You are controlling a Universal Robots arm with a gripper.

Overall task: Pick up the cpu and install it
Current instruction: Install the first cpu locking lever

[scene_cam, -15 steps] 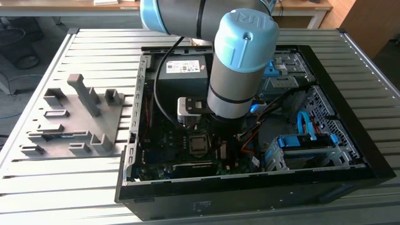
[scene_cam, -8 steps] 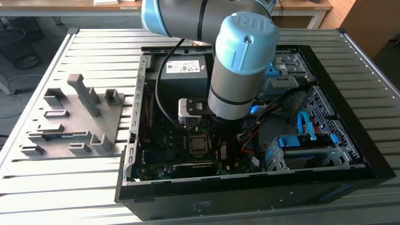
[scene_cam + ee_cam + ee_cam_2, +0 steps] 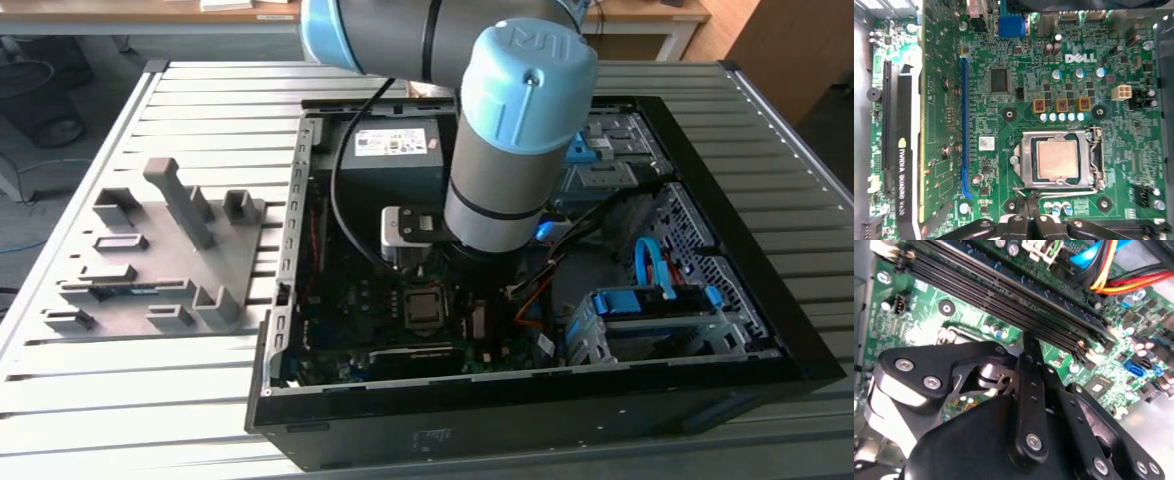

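1. The cpu (image 3: 1057, 159), a small flat square chip with a pale silver-grey metal top, lies flat inside the dark rectangular metal-framed socket (image 3: 1026, 156) on the green motherboard (image 3: 1019, 55). In the exterior view the same cpu (image 3: 424, 306) shows near the middle of the open black computer case (image 3: 534, 420), just below the arm.

2. The chip is square, so it has no long axis; its edges run in line with the socket frame around it. A thin wire lever (image 3: 1054, 190) runs along the socket's edge on the gripper's side.

3. The black gripper (image 3: 1032, 212) sits just beside that edge in the first wrist view, with the cpu lying directly ahead of its tips and apart from them. The judgement is that it holds nothing.

4. In the second wrist view the gripper (image 3: 1030, 347) has its slim fingertips together, pointing toward the long black memory slots (image 3: 1004, 295).

5. Further out, the blue-capped grey robot arm (image 3: 514, 140) stands upright over the board. A grey fixture tray (image 3: 160, 265) rests on the slatted metal table (image 3: 747, 200) at the exterior view's left, well apart from the case.
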